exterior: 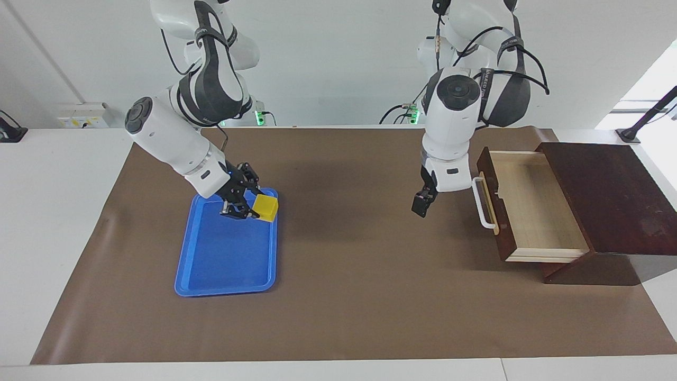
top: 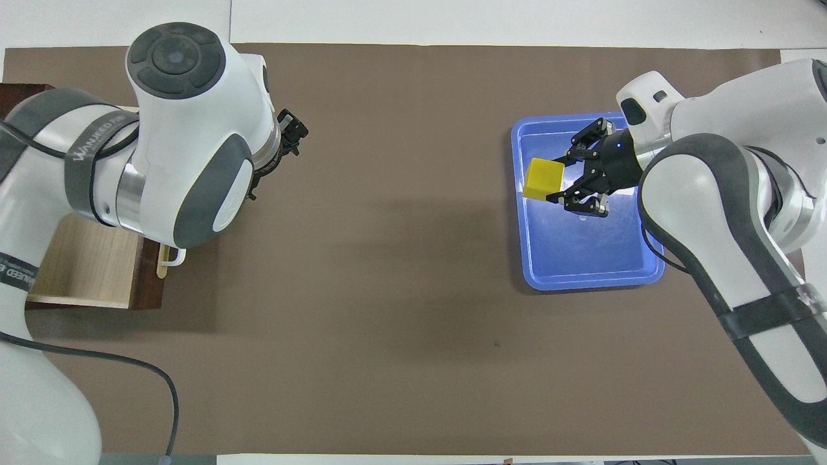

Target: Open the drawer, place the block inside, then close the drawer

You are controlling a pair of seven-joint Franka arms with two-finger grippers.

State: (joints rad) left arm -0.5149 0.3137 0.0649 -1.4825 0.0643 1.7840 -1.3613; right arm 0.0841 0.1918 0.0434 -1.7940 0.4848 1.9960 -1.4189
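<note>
The yellow block (exterior: 266, 208) (top: 543, 179) is over the edge of the blue tray (exterior: 227, 264) (top: 581, 258) nearest the table's middle. My right gripper (exterior: 248, 205) (top: 559, 181) is shut on it. Whether the block touches the tray I cannot tell. The drawer (exterior: 529, 201) (top: 84, 271) stands pulled out at the left arm's end of the table, and its pale inside holds nothing. Its white handle (exterior: 480, 203) (top: 169, 258) is free. My left gripper (exterior: 421, 202) (top: 294, 129) hangs open above the brown mat beside the drawer's front, holding nothing.
The dark wooden cabinet (exterior: 608, 196) that the drawer slides from fills the left arm's end of the table. A brown mat (exterior: 359, 275) covers the table between tray and drawer. In the overhead view the left arm hides much of the drawer.
</note>
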